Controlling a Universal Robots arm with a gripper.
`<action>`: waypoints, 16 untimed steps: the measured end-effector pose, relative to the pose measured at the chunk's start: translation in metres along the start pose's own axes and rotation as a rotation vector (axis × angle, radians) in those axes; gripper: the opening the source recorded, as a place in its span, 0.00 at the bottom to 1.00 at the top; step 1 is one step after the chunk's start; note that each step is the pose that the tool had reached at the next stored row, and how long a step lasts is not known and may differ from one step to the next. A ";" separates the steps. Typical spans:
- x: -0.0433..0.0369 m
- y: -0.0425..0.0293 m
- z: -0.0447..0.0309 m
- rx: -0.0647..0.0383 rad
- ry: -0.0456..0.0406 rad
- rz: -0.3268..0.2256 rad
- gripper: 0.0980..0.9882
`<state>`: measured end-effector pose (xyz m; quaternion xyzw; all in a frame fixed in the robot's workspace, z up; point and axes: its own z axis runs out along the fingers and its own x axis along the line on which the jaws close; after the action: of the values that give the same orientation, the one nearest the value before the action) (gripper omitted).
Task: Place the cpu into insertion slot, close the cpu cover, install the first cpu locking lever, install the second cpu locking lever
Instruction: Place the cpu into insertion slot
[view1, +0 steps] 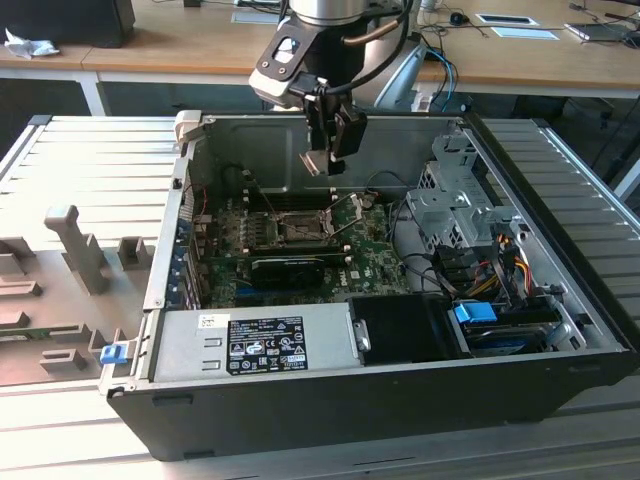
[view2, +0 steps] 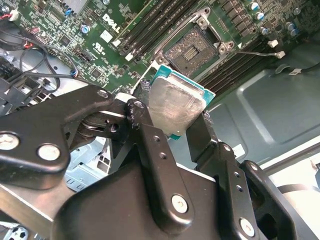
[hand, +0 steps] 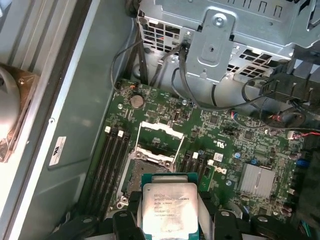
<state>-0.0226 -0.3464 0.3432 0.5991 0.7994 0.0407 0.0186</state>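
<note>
Clamped on the cpu (view2: 176, 106), the hand (view1: 326, 156) hangs above the open computer case (view1: 250, 140), its two black fingers (view2: 146, 131) pressing on opposite edges of the chip. In both wrist views the chip's silvery top faces the camera and its teal rim shows past the fingers. It sits in the air well apart from the board, touching nothing else.

Below it lies the insertion slot (hand: 138, 171), its dark pin field uncovered. The cpu cover (hand: 159, 137) stands tilted up off one edge of the socket. Dark memory slots (hand: 113, 159) run just beside the socket on one side. On the other side, loose black cables (hand: 200, 97) hang from the grey drive cage (view1: 455, 205).

In the exterior view the case's walls ring the board, with the power supply (view1: 250, 342) along the near side, while the space above the socket is open. The case rests on a grey slatted desk (view1: 90, 160), and wooden desks (view1: 180, 50) stand behind.
</note>
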 end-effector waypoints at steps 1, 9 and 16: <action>0.0000 0.0000 0.0001 0.000 -0.0002 0.003 0.49; 0.0000 -0.0001 0.0010 -0.001 -0.0025 0.028 0.49; 0.0000 -0.0001 0.0018 -0.001 -0.0042 0.048 0.49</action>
<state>-0.0226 -0.3464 0.3414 0.6183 0.7846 0.0402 0.0196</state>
